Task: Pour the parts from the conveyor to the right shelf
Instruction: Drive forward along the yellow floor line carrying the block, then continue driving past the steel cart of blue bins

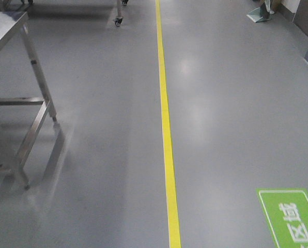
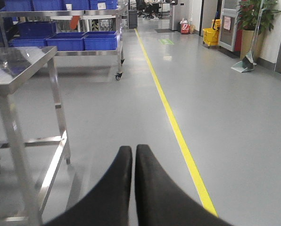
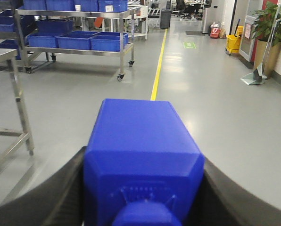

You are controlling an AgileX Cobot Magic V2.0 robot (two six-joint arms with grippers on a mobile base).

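Observation:
A bright-blue plastic part (image 3: 140, 136) fills the lower middle of the right wrist view. My right gripper (image 3: 144, 157) is shut on it, one black finger pressed on each side. My left gripper (image 2: 133, 148) is shut with nothing in it and hangs over the grey floor. The conveyor is out of view. Far ahead on the left stands a wheeled stainless-steel rack (image 3: 124, 49) (image 2: 118, 47) with large blue bins (image 3: 77, 40); I cannot tell whether it is the right shelf.
A stainless-steel table (image 1: 9, 31) (image 2: 18, 66) stands close on the left. A yellow floor line (image 1: 166, 119) runs straight ahead. There is a green floor marking (image 1: 291, 217) at lower right. A yellow mop bucket (image 2: 210, 36), a potted plant (image 2: 251, 19) and a dustpan (image 2: 244, 66) line the right wall.

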